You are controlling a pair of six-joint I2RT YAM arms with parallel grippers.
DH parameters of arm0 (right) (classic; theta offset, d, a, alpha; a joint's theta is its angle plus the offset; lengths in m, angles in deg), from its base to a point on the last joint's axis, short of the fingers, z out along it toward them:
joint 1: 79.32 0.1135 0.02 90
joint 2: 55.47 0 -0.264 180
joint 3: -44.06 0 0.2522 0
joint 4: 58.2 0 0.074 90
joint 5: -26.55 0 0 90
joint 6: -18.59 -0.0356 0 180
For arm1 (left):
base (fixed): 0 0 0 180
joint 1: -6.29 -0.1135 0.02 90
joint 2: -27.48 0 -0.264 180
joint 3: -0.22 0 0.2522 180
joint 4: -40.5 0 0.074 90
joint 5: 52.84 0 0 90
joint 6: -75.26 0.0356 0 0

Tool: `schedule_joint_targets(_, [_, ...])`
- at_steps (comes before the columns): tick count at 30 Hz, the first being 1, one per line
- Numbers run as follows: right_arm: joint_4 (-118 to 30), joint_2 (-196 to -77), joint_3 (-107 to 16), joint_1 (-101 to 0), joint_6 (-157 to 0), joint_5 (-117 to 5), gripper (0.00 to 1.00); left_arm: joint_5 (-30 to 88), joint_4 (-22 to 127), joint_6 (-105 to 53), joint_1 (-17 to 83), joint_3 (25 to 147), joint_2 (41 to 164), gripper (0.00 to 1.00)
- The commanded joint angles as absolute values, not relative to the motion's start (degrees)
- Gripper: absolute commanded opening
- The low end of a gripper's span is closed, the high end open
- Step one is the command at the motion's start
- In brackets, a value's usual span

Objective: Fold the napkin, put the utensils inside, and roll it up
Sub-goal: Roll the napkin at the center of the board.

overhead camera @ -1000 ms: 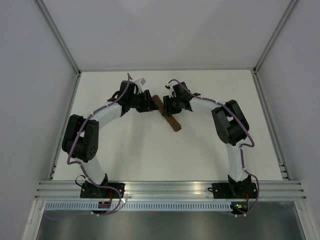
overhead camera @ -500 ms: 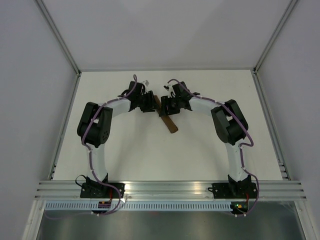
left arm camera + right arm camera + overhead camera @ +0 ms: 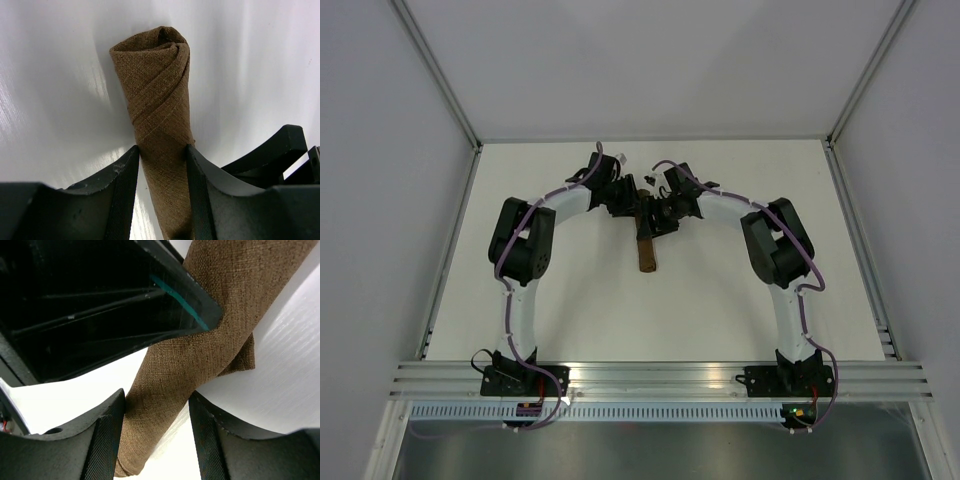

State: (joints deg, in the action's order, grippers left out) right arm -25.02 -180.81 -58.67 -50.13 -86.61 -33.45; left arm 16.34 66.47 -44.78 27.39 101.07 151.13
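The napkin (image 3: 647, 255) is a tight dark brown roll lying on the white table and pointing toward the near edge. Both grippers meet at its far end. In the left wrist view my left gripper (image 3: 161, 150) is shut on the napkin (image 3: 160, 85), with both pads pressing the roll's sides. In the right wrist view my right gripper (image 3: 156, 397) straddles the napkin (image 3: 200, 340). Its left pad touches the cloth and white table shows beside the right pad, so it stands open. The utensils are hidden. From above, the left gripper (image 3: 636, 210) and right gripper (image 3: 657, 220) nearly touch.
The black body of the left gripper (image 3: 100, 300) fills the top left of the right wrist view, very close to my right fingers. White walls with metal rails (image 3: 450, 250) border the table on the left, right and far sides.
The left arm folded inward and its gripper moved right. The napkin roll swung from a diagonal lie to pointing at the near edge. The right gripper's jaws widened off the roll.
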Motion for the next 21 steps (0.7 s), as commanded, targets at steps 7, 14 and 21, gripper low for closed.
schedule_joint_targets(7, [-13.59, -182.74, -58.65, -52.69, -84.51, -32.42, 0.61, 18.43, 70.78, -41.54, 28.79, 105.21, 152.81, 0.47])
schedule_joint_targets(14, [-12.89, -181.42, -59.18, -53.13, -82.84, -26.98, 0.62, 17.82, 71.66, -39.96, 28.79, 106.53, 152.11, 0.49])
schedule_joint_targets(21, [-11.75, -180.71, -62.69, -53.22, -82.48, -22.4, 0.63, 15.89, 74.12, -38.38, 28.79, 110.04, 153.07, 0.5])
